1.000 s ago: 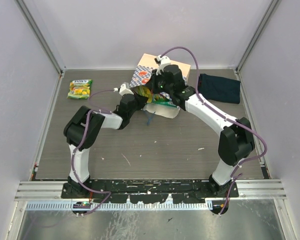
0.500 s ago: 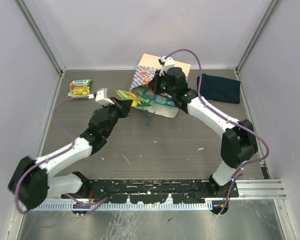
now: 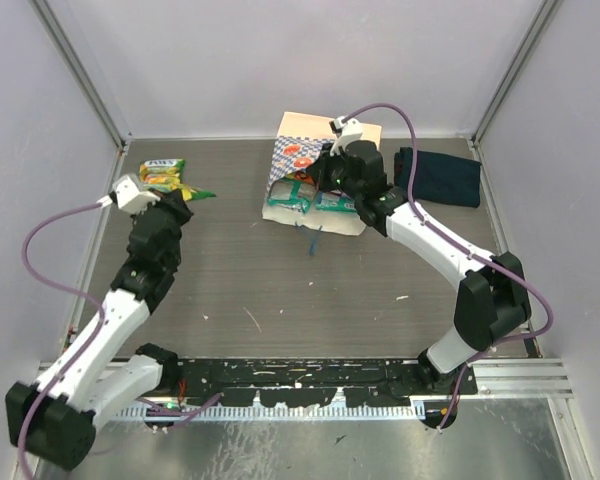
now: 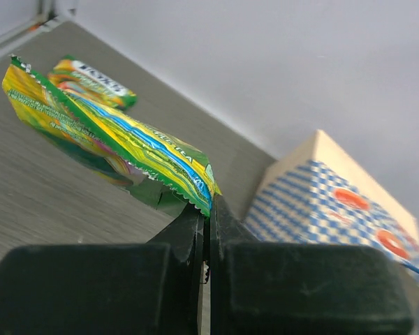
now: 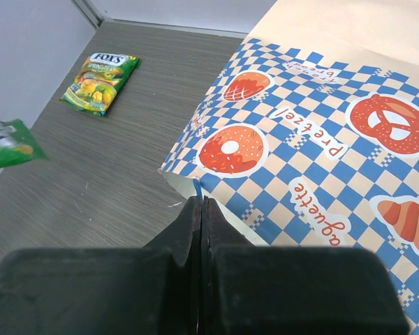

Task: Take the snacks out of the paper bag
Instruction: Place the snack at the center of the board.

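**At the far-left corner, a second packet arrives**

The left gripper [image 4: 208, 209] is clamped tight on one end of a green-yellow packet [image 4: 112, 132]. It holds the packet up just beside the first packet [image 3: 161, 176] lying on the table [image 3: 280, 290], likely so the snacks gather in one spot. The right gripper [image 5: 201, 202] is closed at the mouth of the paper bag [image 5: 321, 139], seemingly pinching its lip to steady it. More packets [image 3: 310, 197] show there. Half a second earlier the left arm was nearer the bag; it has since swung left, while the right has held on.
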`<state>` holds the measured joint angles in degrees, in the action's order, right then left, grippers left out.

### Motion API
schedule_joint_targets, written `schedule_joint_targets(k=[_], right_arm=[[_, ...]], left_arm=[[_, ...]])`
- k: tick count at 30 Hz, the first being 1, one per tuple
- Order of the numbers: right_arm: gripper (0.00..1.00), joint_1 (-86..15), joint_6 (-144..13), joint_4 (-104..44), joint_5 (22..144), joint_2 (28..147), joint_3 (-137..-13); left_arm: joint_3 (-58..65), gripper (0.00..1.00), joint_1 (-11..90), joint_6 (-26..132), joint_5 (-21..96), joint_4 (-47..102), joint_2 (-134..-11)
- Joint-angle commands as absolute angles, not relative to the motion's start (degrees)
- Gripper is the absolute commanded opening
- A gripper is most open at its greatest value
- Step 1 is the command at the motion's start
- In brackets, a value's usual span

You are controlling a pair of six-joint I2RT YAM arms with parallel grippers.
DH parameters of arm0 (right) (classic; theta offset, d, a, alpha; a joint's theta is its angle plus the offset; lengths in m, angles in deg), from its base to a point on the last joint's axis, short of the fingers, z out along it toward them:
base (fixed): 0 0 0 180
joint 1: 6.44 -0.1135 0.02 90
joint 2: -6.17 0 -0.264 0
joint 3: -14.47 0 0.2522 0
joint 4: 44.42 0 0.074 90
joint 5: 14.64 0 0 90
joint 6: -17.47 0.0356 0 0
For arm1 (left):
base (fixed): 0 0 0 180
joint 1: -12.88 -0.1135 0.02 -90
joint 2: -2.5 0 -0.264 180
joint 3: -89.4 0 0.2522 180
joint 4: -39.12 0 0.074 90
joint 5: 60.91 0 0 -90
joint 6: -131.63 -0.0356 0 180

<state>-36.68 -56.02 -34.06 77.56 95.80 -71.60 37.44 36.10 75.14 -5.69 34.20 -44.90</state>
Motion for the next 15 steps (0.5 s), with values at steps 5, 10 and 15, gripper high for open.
schedule_joint_targets(k=[5,10,15], right_arm=[[0.01,-36.2,-55.6,-38.5,79.6,95.7,-72.3],[0.01,-36.2,-55.9,-38.4,80.5,95.7,-71.9],[0.01,-36.2,-56.3,-38.5,81.3,96.0,-71.4]], left_arm=[[24.6,0.0,23.6,77.4,7.7,48.1,-70.5],[11.0,0.0,22.4,74.1,11.3,51.2,-86.9],[7.8,0.0,22.4,75.4,10.0,54.8,-95.8]])
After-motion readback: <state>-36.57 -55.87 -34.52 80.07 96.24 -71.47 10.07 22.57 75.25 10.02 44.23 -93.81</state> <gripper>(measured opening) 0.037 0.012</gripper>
